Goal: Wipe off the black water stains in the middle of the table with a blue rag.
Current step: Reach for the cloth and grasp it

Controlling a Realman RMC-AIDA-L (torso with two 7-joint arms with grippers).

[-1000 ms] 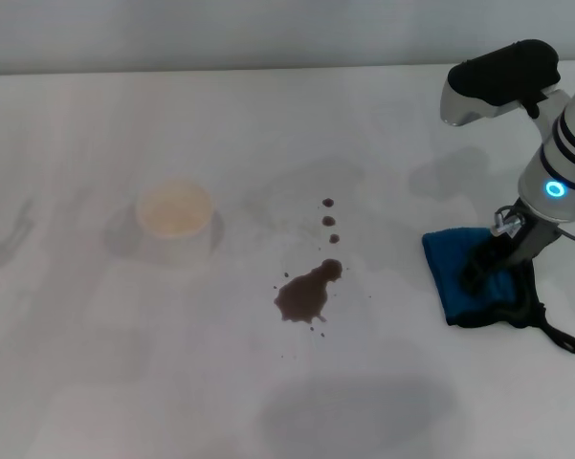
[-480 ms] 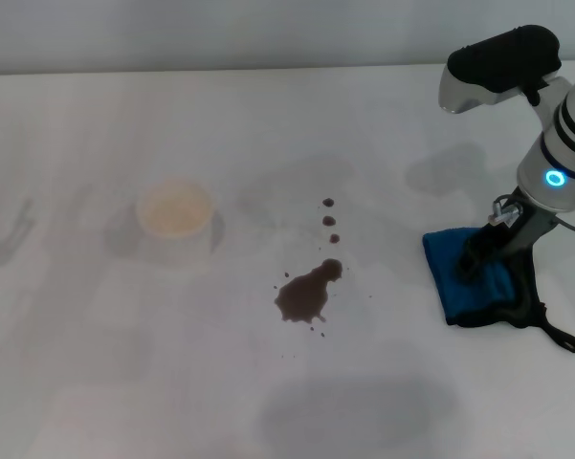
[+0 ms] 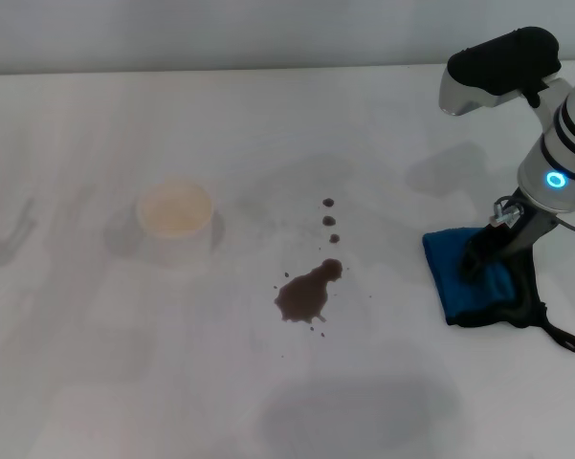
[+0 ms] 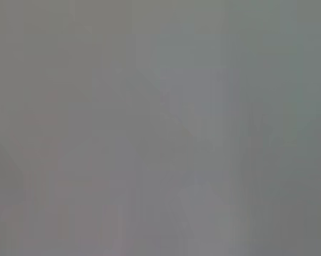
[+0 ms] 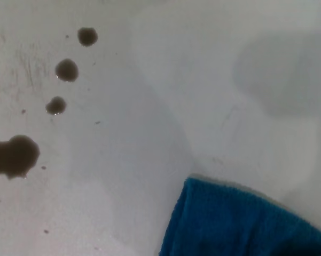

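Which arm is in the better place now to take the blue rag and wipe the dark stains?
The right arm. Its tool is down on the blue rag, which lies on the table to the right of the stains. The left arm does not show in the head view.

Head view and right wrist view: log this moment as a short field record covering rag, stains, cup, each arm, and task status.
blue rag: folded, flat on the table, on the robot's right, black loop trailing off it
black water stains: large blotch mid-table with three droplets beyond it, untouched
cup: white, upright, left of the stains
right gripper: down on the rag
left arm: not seen; its wrist view shows nothing identifiable
rag to stains: apart, bare table between
status: wiping not yet begun
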